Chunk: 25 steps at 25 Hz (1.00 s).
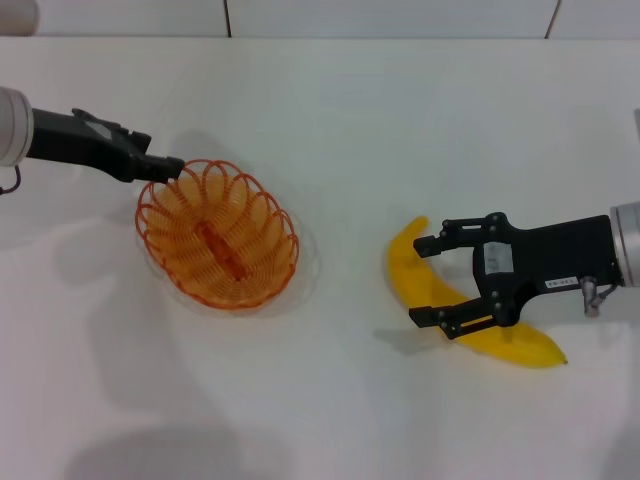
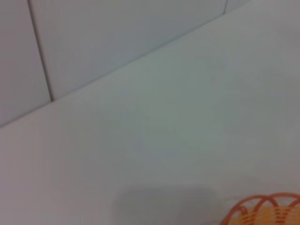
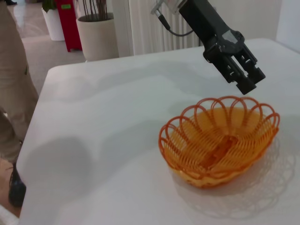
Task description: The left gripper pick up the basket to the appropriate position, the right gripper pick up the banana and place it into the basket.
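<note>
Left gripper [image 1: 168, 166]: toward desk's left edge, tips slightly apart just above basket's far-left rim, not clamped on it.
Basket [image 1: 218, 233]: upright on white desk [image 1: 340, 130], left of centre, empty.
Right gripper [image 1: 426, 282]: toward desk's right edge, fingers spread wide, straddling banana's middle.
Banana [image 1: 420, 280]: flat on desk, right of centre, well apart from basket, one tip beyond the claw.
</note>
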### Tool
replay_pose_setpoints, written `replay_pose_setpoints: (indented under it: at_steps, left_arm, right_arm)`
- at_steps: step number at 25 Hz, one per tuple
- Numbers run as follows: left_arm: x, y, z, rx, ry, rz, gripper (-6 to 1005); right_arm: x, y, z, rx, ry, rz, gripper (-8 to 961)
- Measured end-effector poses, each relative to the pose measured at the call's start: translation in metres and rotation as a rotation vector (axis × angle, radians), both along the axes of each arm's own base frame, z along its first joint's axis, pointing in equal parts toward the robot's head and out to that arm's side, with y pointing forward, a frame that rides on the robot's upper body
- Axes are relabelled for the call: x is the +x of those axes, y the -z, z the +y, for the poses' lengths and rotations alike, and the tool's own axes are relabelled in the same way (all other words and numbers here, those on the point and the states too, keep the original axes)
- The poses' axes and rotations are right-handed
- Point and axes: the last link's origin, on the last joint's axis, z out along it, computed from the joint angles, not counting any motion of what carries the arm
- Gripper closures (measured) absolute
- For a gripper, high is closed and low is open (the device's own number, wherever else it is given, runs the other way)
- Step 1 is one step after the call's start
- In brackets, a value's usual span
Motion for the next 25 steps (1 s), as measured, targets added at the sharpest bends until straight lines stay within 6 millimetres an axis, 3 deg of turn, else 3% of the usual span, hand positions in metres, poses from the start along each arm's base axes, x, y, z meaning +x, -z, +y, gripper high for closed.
replay_pose_setpoints:
  at_steps: [6,25]
  left_arm:
    - [-0.002,0.003,0.001,0.004,-0.03,0.034,324]
    - [-0.006,0.019,0.002,-0.016,0.01,0.073,326]
  right_arm:
    - [0.0,0.0,0.0,-0.004,0.003,-0.003,76]
    - [-0.003,0.002,0.001,-0.02,0.01,-0.003,76]
